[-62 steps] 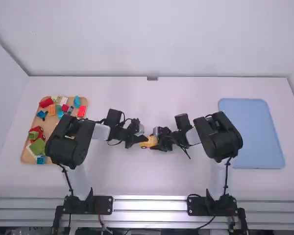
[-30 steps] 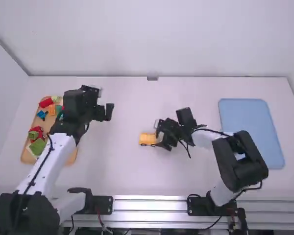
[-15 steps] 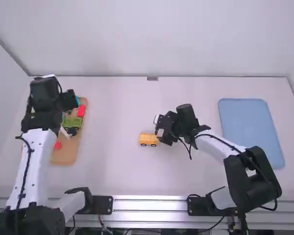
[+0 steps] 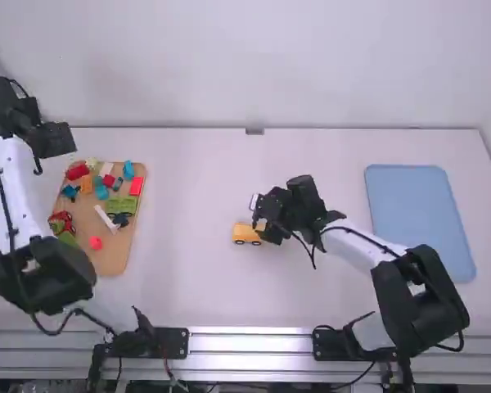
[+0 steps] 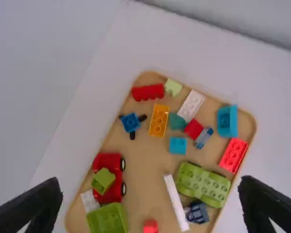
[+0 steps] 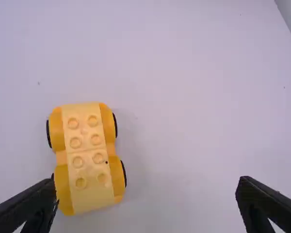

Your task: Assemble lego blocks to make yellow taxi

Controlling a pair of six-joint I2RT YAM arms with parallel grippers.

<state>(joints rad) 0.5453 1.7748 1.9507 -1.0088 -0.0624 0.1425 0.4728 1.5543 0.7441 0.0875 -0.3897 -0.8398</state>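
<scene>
**Yellow car base on the desk, fetching step likely in hand**

The landmark is the wooden tray (image 5: 145,170), full of loose blocks. To its right, well apart on the white desk (image 6: 194,121), stands the yellow car base (image 6: 87,155), upright on its wheels with bare studs on top. The left gripper (image 5: 150,189) is up near the tray's far left corner, its fingers spread and empty. The right gripper (image 6: 145,187), right of the tray, hangs by the base, its fingers also apart, grasping nothing.

The step seems to be choosing the next part. The orange-yellow brick (image 5: 159,120) within the tray looks a fair candidate. The next move calls for lowering the left fingers squarely around one brick, avoiding its neighbours.
</scene>
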